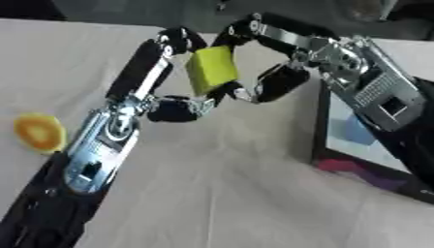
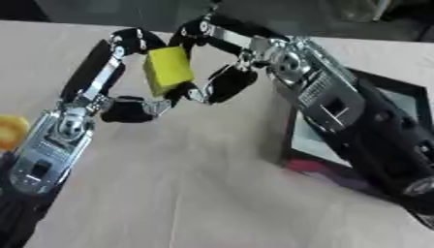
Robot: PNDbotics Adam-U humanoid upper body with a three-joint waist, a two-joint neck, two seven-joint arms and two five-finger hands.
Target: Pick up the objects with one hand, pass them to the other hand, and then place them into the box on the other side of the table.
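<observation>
Yellow block (image 1: 211,69) sits above the table, pinched between left hand (image 1: 161,72) and right hand (image 1: 280,58).

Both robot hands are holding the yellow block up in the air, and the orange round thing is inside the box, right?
Not quite. The orange round thing lies on the table's left side, outside the black box, as the left eye view shows. Both the left hand and right hand do hold the yellow block.

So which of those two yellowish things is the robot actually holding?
The yellow block, held up between both hands, left hand and right hand. The round orange-yellow piece lies untouched on the table at the left edge.
</observation>
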